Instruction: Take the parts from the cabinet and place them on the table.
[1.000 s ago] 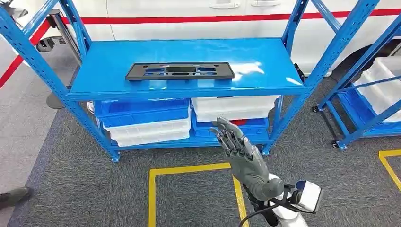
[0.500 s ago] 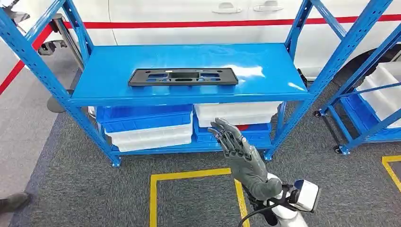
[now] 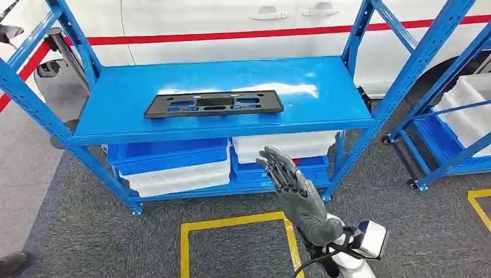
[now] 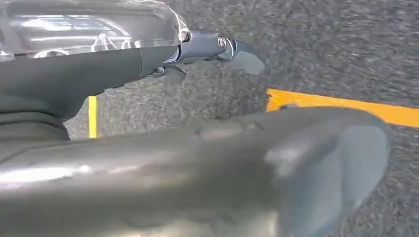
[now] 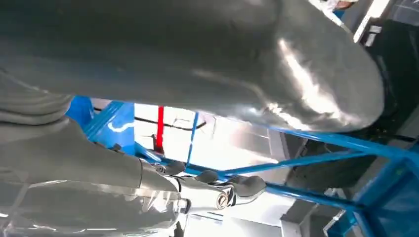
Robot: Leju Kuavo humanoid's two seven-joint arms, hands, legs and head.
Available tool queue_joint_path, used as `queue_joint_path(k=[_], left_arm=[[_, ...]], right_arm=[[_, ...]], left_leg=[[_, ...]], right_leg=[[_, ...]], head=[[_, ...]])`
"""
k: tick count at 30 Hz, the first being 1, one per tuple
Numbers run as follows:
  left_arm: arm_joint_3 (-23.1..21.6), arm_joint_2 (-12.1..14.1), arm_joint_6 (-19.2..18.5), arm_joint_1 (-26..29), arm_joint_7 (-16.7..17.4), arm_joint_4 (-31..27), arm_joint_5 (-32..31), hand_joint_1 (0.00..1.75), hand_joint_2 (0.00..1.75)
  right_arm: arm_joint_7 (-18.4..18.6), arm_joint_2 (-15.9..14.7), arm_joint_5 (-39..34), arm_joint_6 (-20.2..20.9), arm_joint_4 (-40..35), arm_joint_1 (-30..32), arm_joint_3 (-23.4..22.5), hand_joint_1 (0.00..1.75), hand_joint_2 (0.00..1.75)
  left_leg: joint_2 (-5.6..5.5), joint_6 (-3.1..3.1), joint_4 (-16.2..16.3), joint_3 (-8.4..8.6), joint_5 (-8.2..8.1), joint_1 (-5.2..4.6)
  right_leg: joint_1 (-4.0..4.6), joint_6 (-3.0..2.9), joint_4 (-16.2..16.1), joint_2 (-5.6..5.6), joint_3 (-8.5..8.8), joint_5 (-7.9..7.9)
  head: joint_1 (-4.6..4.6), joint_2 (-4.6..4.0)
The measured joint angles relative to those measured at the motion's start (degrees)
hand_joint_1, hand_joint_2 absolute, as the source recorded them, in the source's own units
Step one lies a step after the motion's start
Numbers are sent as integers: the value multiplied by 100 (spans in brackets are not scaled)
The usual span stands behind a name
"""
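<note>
A flat black plastic part (image 3: 213, 103) with several cut-outs lies on the top shelf of the blue rack (image 3: 231, 87), left of the shelf's middle. My right hand (image 3: 292, 188) is raised in front of the rack's lower level, below and right of the part, fingers spread and holding nothing. Its thick grey thumb (image 5: 207, 54) takes up much of the right wrist view, with blue rack bars (image 5: 316, 158) beyond. My left hand (image 4: 207, 163) hangs over grey carpet with a yellow line (image 4: 346, 103); its fingers (image 4: 217, 49) lie straight and hold nothing.
Blue and white bins (image 3: 173, 165) are stacked on the rack's lower shelf. A second blue rack with white bins (image 3: 463, 116) stands at the right. A white vehicle with a red stripe (image 3: 231, 23) is behind. Yellow floor tape (image 3: 231, 223) marks a box on the carpet. A shoe (image 3: 11, 263) is at bottom left.
The whole picture has shifted a little as the camera moved; the rack now sits slightly lower and further left. My right hand holds about the same raised pose.
</note>
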Motion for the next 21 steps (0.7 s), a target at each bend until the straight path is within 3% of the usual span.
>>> queue_joint_path(k=[4,5,7,8,9,10,11,13,14,17,19,20,21], left_arm=[[0,-9,2,5,4,0,-13,0,0],[-2,-9,11,3,13,-2,-35,0,0],[-2,-7,52,2,43,0,-50,0,0],[-2,-4,76,5,72,0,-61,0,0],[-2,0,98,15,98,-2,-68,0,0],[-2,0,118,21,131,0,-88,0,0],[-2,0,140,25,205,0,-103,0,0],[-2,0,179,29,284,0,-120,0,0],[-2,0,203,20,350,0,-122,0,0],[-4,0,297,25,524,0,-175,0,0],[-4,4,334,25,577,-2,-188,0,0],[-4,0,339,28,584,0,-190,0,0],[-4,-4,337,33,599,0,-190,0,0]], right_arm=[[-35,-9,59,-4,-4,32,2,0,0],[-35,-22,66,-4,-4,29,0,0,0],[-35,-39,74,0,-2,68,0,0,0],[-35,-48,77,2,0,90,0,0,0],[-35,-63,77,7,0,106,0,0,0],[-35,-77,77,18,2,110,0,0,0],[-33,-83,77,31,2,108,-2,0,0],[-33,-87,77,37,0,106,-11,0,0],[-33,-96,77,37,2,104,-18,0,0],[-24,-114,77,50,0,103,-33,0,0],[-18,-113,79,50,-15,107,-37,0,0],[-24,-114,77,52,-18,96,-37,0,0],[-22,-111,77,52,-17,93,-37,0,0]], left_leg=[[4,149,-107,84,-20,31],[13,183,-119,109,-41,31],[15,213,-119,133,-80,29],[14,212,-117,147,-102,28],[12,204,-117,178,-128,28],[10,196,-117,223,-160,29],[7,183,-117,288,-200,30],[5,140,-119,406,-282,31],[5,94,-110,420,-333,-6],[16,-12,-160,464,-406,-1],[26,-81,-110,532,-459,29],[20,-92,130,434,-580,25],[19,-106,538,221,-786,28]], right_leg=[[-34,133,65,-22,46,-91],[-34,149,335,-27,-89,-242],[-61,192,1305,-30,-654,-648],[-71,209,1699,-33,-920,-743],[-86,220,1872,-36,-1085,-686],[-98,222,1748,-44,-1095,-494],[-109,214,1343,-53,-960,-160],[-108,168,296,-88,-542,449],[-64,146,103,-101,-447,366],[-32,35,78,-74,-440,306],[-88,-48,-1,-52,-348,315],[-86,-96,-11,-59,-303,284],[-81,-130,-11,-67,-275,259]], head=[[0,0],[0,0],[0,0],[0,0],[0,0],[0,0],[0,0],[0,0],[0,0],[0,0],[0,0],[-2,0],[0,0]])
